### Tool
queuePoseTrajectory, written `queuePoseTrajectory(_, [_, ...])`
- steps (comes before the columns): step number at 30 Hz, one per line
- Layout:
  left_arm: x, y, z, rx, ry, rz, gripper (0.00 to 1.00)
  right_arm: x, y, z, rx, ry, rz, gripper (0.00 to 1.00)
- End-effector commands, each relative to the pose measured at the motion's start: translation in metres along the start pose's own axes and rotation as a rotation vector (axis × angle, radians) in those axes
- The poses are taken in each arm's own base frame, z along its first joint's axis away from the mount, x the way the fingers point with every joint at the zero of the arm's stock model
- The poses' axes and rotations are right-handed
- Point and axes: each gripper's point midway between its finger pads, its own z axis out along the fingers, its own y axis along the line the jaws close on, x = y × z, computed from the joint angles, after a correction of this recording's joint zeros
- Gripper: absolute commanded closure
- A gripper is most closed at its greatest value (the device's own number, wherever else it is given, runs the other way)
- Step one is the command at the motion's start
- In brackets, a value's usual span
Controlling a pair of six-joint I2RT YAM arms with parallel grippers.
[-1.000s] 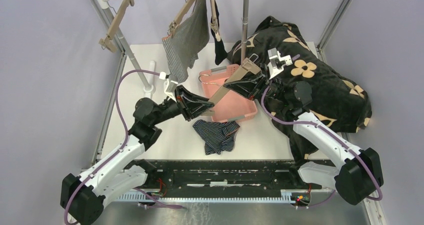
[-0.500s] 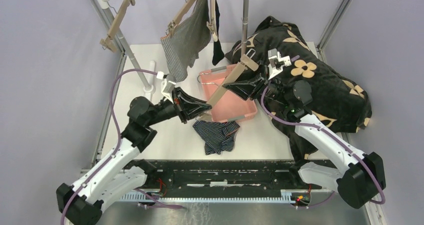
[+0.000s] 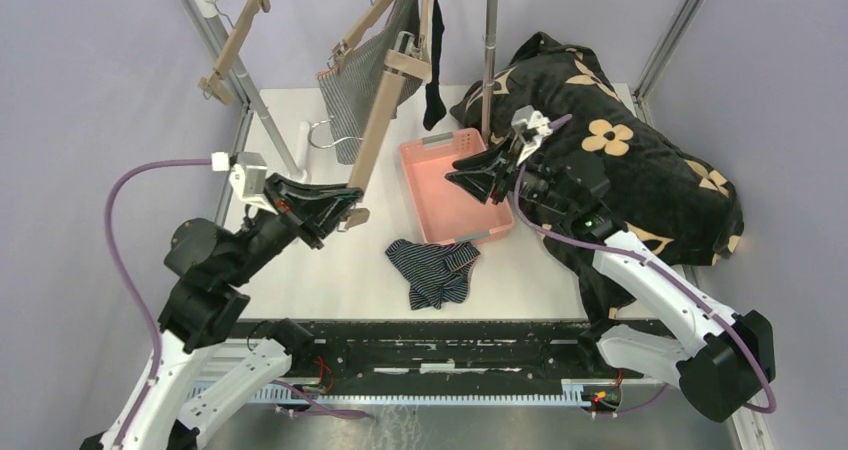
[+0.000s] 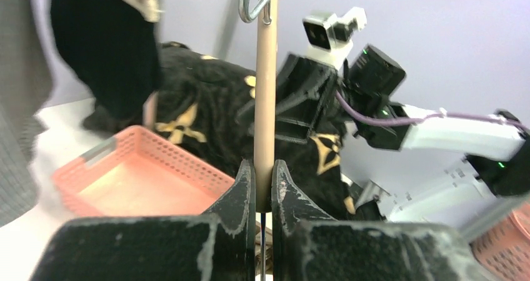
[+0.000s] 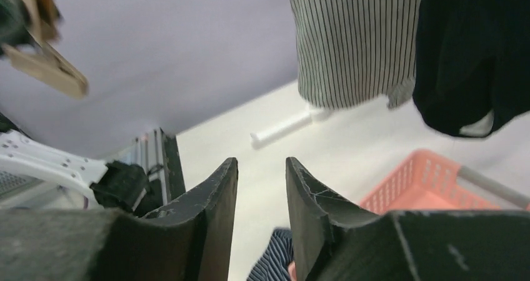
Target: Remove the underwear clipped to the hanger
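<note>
navy, grey and black cloth over white and pink

between the two black claws sits the navy underwear (image 3: 433,270) with thin pale stripes, on the white table (image 3: 340,270). beyond the left claw (image 3: 345,208) is the grey underwear (image 3: 345,105) with fine dark stripes, and beyond the right claw (image 3: 458,177) the plain black underwear (image 3: 432,100). the wooden hanger (image 3: 375,135) in the left claw is tan. under the right claw the basket (image 3: 410,185) is salmon pink with grey handles. behind that claw the blanket (image 3: 650,180) is black with tan flowers. the cables (image 3: 125,200) are purple and the walls (image 3: 100,70) lavender.
</note>
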Motion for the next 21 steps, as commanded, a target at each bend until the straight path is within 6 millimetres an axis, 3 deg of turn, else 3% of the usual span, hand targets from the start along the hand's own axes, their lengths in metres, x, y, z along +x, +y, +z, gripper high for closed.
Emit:
queuePoseTrajectory(1, [-0.021, 0.041, -0.034, -0.318, -0.020, 0.061, 0.97, 0.048, -0.015, 0.000, 0.099, 0.217, -0.054, 0.58])
queuePoseTrajectory(3, [-0.031, 0.056, -0.050, -0.445, -0.043, 0.073, 0.97, 0.079, -0.016, -0.003, 0.132, 0.336, -0.077, 0.60])
queuePoseTrajectory(8, [-0.046, 0.080, -0.080, -0.654, -0.065, 0.099, 0.97, 0.132, -0.014, 0.000, 0.220, 0.551, -0.167, 0.67])
queuePoseTrajectory(14, [-0.054, 0.102, -0.092, -0.822, -0.032, 0.128, 0.97, 0.180, -0.021, 0.002, 0.357, 0.694, -0.204, 0.72])
queuePoseTrajectory(21, [-0.083, 0.112, -0.098, -0.959, -0.032, 0.171, 0.97, 0.235, 0.002, 0.000, 0.387, 0.864, -0.247, 0.78])
